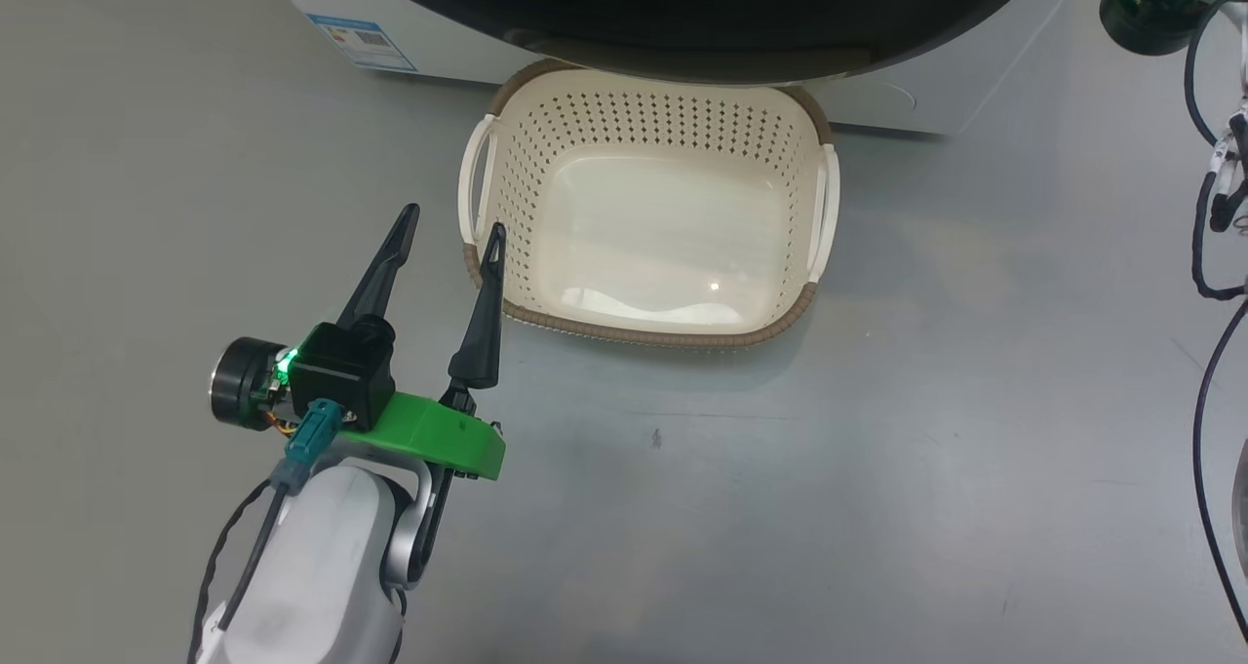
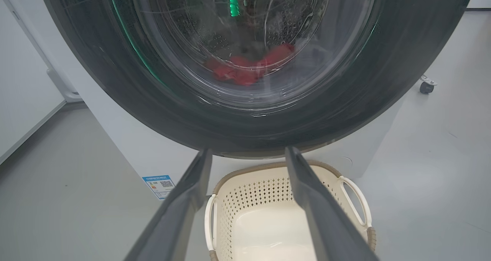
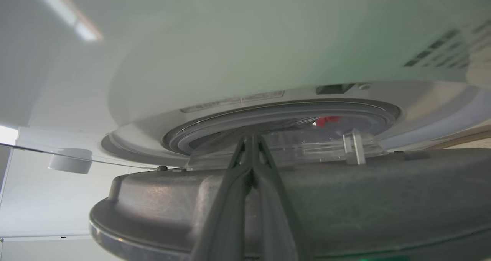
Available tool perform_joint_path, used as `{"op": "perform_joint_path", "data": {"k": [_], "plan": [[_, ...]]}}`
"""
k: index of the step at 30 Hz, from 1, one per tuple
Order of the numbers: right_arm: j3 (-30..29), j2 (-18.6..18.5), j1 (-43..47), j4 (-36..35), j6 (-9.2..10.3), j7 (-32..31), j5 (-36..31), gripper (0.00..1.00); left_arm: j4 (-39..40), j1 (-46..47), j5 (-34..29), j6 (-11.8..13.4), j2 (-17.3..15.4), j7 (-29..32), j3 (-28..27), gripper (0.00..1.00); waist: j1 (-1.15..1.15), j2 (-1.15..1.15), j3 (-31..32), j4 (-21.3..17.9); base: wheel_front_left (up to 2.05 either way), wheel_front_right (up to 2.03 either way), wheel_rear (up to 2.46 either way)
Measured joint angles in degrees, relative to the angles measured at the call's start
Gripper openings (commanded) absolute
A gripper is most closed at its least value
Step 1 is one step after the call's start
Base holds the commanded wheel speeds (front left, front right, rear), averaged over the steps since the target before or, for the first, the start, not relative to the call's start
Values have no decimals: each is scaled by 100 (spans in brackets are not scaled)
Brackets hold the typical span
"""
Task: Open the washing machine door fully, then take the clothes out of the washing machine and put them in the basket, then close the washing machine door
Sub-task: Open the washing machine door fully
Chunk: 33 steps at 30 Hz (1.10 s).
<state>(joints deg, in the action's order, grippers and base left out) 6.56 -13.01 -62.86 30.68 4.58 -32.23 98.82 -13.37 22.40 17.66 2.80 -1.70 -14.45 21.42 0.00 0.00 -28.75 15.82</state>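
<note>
- Low at the left, L claw point(image 1: 453, 220) hangs w/ jaws wide apart, nothing in it, one tip over the front-left corner of the basket point(image 1: 643, 118). Basket's bare, parked on the floor right under the washing machine door point(image 2: 96, 81)
- And the clothes point(image 2: 245, 71)?
- Red heap at the drum bottom, inside the washing machine point(image 2: 126, 150), seen thru the glass. Door's ajar, not fully open imo
- R side?
- R claw point(image 3: 251, 140) is pinched closed, gripping nothing; tips poke into the gap btw door and machine front, up high at the right
- Risks?
- Closed tips just lever on a glossy rim, so they could slip out & door swings back. Also door bottom hangs over the basket; a wide swing may clip or shove it. L claw sits close to the rim too, could knock it if it lifts w/o clearing
</note>
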Motion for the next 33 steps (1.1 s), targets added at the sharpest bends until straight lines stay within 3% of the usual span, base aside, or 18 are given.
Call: {"op": "perform_joint_path", "data": {"k": [12,33], "plan": [[59,70,342,83,-290,-148,49,0,-134,-6,33,0,0,0,-37,100,0,0,257,-151,0,0,0],[335,367,1269,155,-612,-701,311,0,-413,-285,0,0,-1,0,-130,100,0,0,964,-269,0,0,0]]}}
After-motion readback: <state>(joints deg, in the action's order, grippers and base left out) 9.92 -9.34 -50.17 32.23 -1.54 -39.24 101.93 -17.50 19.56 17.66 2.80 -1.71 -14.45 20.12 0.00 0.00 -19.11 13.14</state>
